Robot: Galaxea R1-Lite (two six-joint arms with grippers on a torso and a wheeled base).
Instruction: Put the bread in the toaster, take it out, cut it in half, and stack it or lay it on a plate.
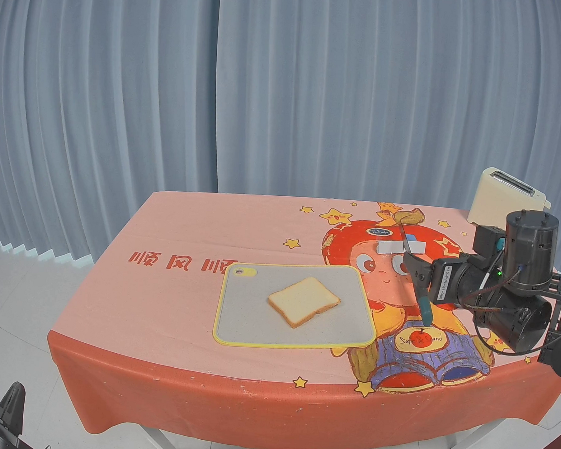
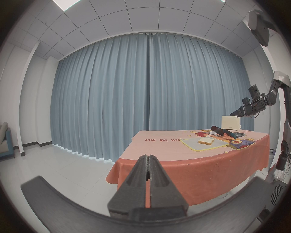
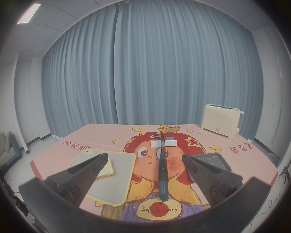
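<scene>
Nearest to us, off the table's left front corner, the left gripper (image 2: 148, 157) hangs low with its 2 fingers pressed together, holding nothing. Next comes the table under an orange tablecloth (image 1: 180, 354) printed with a cartoon figure and stars. On the cloth, toward the front and about the middle, lies a grey cutting board (image 1: 250, 320) with a yellow rim. 1 slice of bread (image 1: 303, 301) rests flat near the middle of the board, whole and uncut, turned corner-on to the table's front edge. Just right of the board, apart from it, a knife (image 1: 424, 307) with a teal handle lies on the cartoon figure, handle toward the front and blade pointing to the back. The right gripper (image 3: 145, 155) is held in the air above the knife, its 2 fingers spread wide to either side of it, touching nothing. Beside the blade sit 2 small tape patches (image 1: 401, 246), white and blue. At the far right corner stands the cream toaster (image 1: 503, 196), its slot upward and well apart from the bread. Behind everything hangs a blue-grey curtain (image 1: 288, 85).
</scene>
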